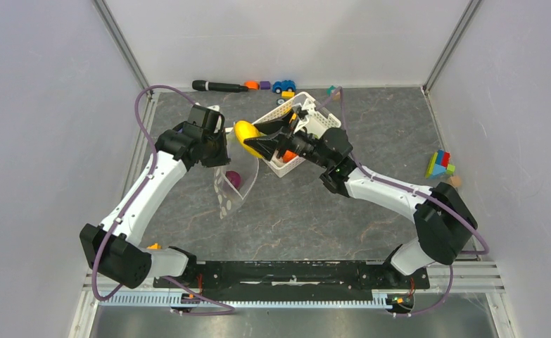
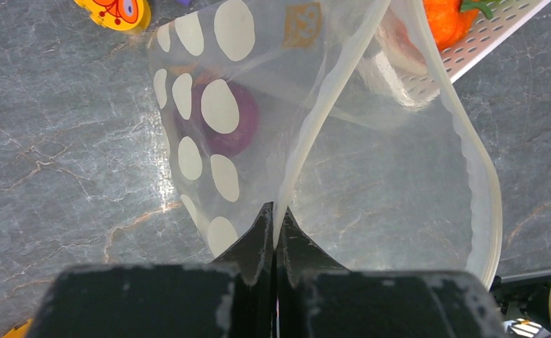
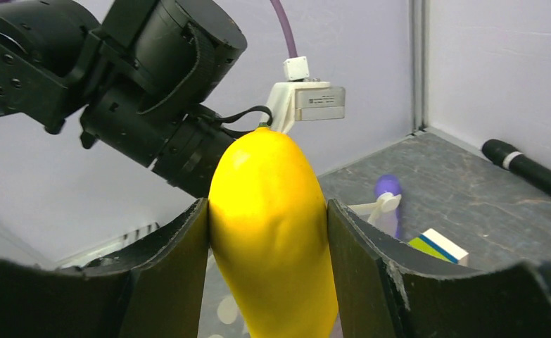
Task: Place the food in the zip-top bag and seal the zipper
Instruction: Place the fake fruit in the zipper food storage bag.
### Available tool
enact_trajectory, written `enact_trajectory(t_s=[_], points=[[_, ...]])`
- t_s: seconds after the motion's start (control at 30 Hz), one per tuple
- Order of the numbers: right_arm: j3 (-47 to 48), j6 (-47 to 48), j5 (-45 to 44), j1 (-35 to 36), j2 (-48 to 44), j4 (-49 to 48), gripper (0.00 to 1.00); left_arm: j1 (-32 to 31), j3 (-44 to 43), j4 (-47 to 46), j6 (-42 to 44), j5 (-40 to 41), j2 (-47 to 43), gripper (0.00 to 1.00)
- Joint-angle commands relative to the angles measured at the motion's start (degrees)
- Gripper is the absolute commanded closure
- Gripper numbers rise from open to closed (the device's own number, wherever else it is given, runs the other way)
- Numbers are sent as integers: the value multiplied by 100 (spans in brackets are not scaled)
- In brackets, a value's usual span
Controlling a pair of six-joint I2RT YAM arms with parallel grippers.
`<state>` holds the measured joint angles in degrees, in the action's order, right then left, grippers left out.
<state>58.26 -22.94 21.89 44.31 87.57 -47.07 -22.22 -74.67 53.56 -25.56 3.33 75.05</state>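
The clear dotted zip-top bag (image 1: 233,190) hangs open from my left gripper (image 2: 276,211), which is shut on its mouth edge. The zipper (image 2: 473,169) curves round the open mouth. One purple food piece (image 2: 243,116) lies inside the bag. My right gripper (image 3: 267,211) is shut on a yellow food piece (image 3: 269,225), held in the air just above and beside the bag's mouth (image 1: 246,132), close to the left wrist. An orange food piece (image 2: 447,20) lies in the white basket (image 1: 307,127).
A black microphone-like stick (image 1: 219,86), a blue toy car (image 1: 283,86) and small blocks lie along the back wall. Stacked coloured blocks (image 1: 439,165) stand at the right. A yellow toy (image 2: 114,10) lies on the table beside the bag. Walls close three sides.
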Motion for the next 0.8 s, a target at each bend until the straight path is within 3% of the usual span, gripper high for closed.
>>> enact_trajectory(t_s=[0.0, 0.43, 0.77], points=[[-236, -785, -87, 124, -84, -1296, 92, 20, -12, -160, 86, -183, -129, 98], [-591, -1224, -916, 487, 354, -1681, 91, 22, 23, -201, 104, -308, -158, 98], [-915, -1052, -1758, 578, 160, -1062, 80, 23, 32, -227, 115, -279, -158, 98]])
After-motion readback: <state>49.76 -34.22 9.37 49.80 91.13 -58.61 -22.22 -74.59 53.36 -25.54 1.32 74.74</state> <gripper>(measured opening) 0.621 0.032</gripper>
